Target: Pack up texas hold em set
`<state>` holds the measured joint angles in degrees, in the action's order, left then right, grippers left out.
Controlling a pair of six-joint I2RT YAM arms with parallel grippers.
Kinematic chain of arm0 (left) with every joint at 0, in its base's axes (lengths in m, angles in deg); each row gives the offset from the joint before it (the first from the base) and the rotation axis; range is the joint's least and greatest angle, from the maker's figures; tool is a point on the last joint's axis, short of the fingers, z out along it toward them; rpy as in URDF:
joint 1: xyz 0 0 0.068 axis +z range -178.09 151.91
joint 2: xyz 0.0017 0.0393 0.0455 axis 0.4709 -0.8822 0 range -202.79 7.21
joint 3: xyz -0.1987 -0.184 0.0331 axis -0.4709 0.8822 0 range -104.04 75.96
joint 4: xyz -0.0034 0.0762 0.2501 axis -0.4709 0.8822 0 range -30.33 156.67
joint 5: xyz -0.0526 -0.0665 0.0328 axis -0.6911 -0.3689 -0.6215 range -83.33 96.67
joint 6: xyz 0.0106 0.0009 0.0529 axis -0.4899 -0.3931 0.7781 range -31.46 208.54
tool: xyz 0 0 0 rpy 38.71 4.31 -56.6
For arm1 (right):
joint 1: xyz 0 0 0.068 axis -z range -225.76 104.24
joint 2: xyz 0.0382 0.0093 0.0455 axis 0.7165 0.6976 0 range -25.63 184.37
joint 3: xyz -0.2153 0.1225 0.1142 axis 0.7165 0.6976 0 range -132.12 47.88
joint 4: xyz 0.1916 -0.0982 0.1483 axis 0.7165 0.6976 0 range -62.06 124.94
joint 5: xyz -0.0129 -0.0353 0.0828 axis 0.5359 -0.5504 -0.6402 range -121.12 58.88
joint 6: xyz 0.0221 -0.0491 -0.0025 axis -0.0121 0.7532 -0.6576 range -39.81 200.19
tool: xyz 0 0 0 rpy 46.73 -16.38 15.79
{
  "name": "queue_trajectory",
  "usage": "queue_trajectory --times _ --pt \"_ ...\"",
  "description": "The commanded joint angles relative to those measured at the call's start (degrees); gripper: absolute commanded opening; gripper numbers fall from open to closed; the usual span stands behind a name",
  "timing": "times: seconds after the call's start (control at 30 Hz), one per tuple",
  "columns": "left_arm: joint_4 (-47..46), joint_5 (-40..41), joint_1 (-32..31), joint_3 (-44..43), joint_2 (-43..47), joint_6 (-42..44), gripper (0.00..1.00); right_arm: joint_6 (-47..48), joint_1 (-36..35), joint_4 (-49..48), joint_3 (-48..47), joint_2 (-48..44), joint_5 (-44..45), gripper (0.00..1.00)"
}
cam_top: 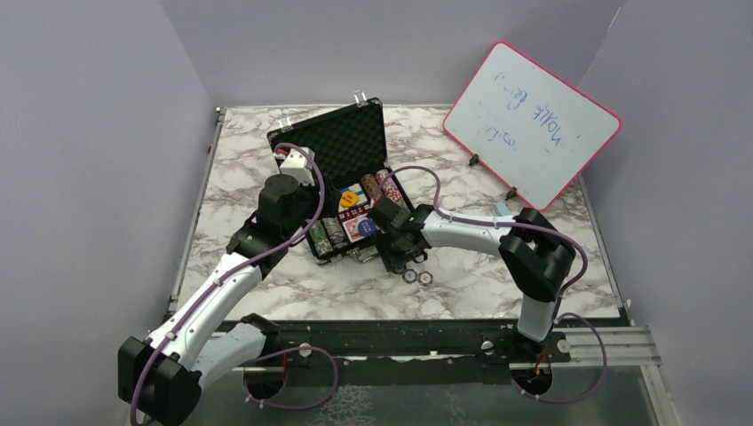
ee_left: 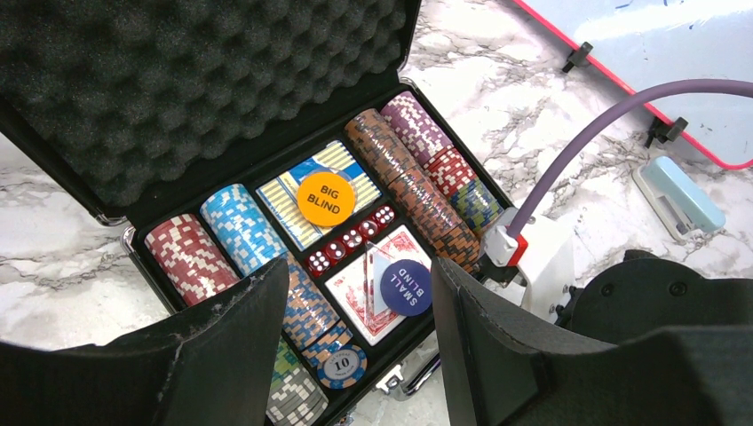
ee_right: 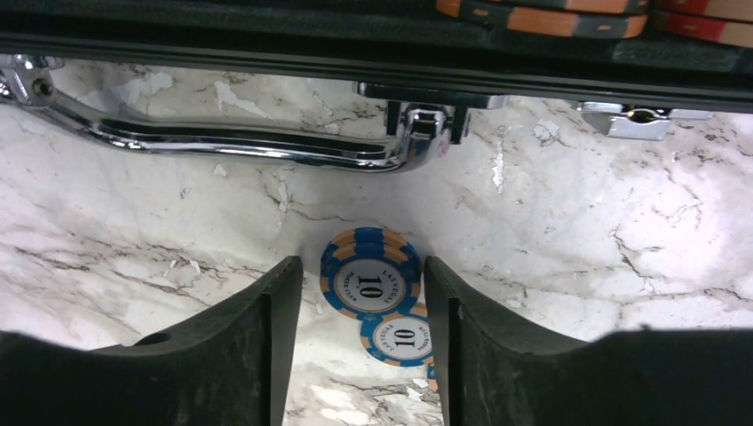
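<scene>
While the left gripper [ee_left: 360,293] hung over the near end of the case, the briefcase [ee_left: 222,173] sat open mid-surface [cam_top: 497,284]. Its lid was tipped back, so the foam lining [ee_left: 178,80] was showing.

Inside, poker chips stood on edge in rows. A red row [ee_left: 186,257] and a light blue row [ee_left: 240,226] ran along one side, with a brown row [ee_left: 391,155] and a purple row [ee_left: 417,124] along the other.

The middle section had a blue-striped deck [ee_left: 342,160] at the back, with the orange button [ee_left: 325,197] flat on top reading BIG BLIND. Next came a line of red dice [ee_left: 351,240]. After that was the red-backed card deck [ee_left: 351,297] with a dark blue SMALL BLIND button [ee_left: 406,286] lying on it. One blue chip marked 10 [ee_left: 342,362] lay flat on a row at the near end.

The left gripper's jaws were spread wide with nothing between them.

The right gripper [ee_right: 360,284] was down low in front of the case, near the silver handle [ee_right: 222,142], and spread apart too. Its fingers [ee_right: 266,319] sat either side of a loose 10 chip [ee_right: 370,282] out on the surface. I honestly couldn't tell if they touched it. A second loose chip [ee_right: 395,337] lay right against it on the near side.

The pink-framed whiteboard [cam_top: 533,124] stood tilted at the far right, with the light blue stapler [ee_left: 679,195] near its lower edge.
</scene>
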<state>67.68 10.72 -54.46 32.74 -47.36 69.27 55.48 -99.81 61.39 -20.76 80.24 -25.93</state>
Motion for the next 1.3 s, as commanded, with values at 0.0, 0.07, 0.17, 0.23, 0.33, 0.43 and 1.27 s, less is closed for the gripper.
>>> queue_trajectory --times 0.0,0.07,0.17,0.23,0.33,0.43,1.27 --pt "-0.13 0.81 0.09 0.39 0.31 0.28 0.63 0.81 -0.36 3.13 0.29 -0.57 -1.89 0.60" --pt "-0.17 0.78 0.05 0.33 0.25 0.28 0.63 1.35 -0.36 3.02 0.96 -1.52 -1.72 0.63" --pt "-0.12 0.65 0.09 0.27 0.03 0.24 0.63 2.93 -0.36 3.11 2.45 -2.49 -3.06 0.65" --pt "-0.03 0.69 0.09 0.24 -0.01 0.20 0.63 4.11 -0.49 3.11 3.45 -2.76 -3.92 0.65" --pt "-0.13 0.69 0.09 0.32 0.02 0.23 0.63 5.40 -1.02 2.49 4.57 -2.68 -3.95 0.65" --pt "-0.14 0.83 0.09 0.29 0.00 0.19 0.63 5.46 -1.61 1.49 4.62 -1.26 -2.25 0.64" --pt "0.11 0.48 0.11 0.24 -0.38 0.21 0.63 -1.42 -1.79 -2.52 4.33 2.00 3.01 0.18"
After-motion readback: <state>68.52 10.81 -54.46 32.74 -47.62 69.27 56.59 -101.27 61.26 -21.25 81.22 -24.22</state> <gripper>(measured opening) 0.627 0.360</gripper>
